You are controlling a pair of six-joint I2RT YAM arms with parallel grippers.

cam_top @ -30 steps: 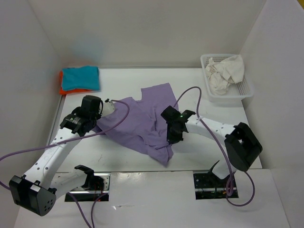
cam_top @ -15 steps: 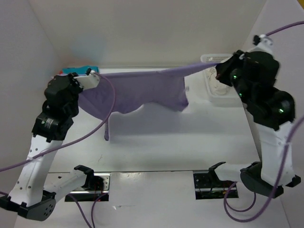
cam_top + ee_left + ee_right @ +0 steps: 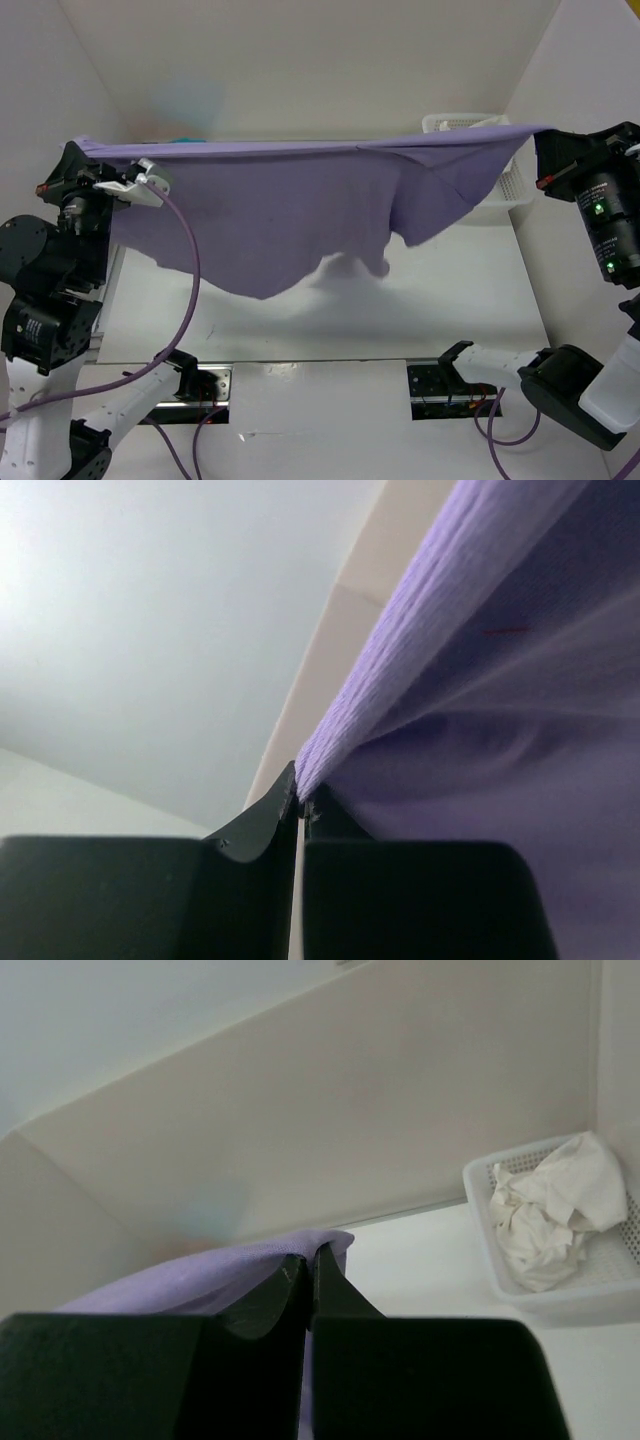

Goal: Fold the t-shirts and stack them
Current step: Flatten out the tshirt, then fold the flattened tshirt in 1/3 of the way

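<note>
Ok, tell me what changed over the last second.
The lavender t-shirt, crumpled on the table before, was lifted and stretched wide as the left gripper and right gripper rose and spread apart. Both stayed shut on its top edge. The basket and off-white t-shirt stayed put.

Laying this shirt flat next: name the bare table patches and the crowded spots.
Bare: table middle, from the hanging purple t-shirt to the near edge. Crowded: far right corner, basket with the off-white t-shirt. Far left is hidden.

Left claw [image 3: 300,800] and right claw [image 3: 310,1257] pinched tight, held high, wide apart.
</note>
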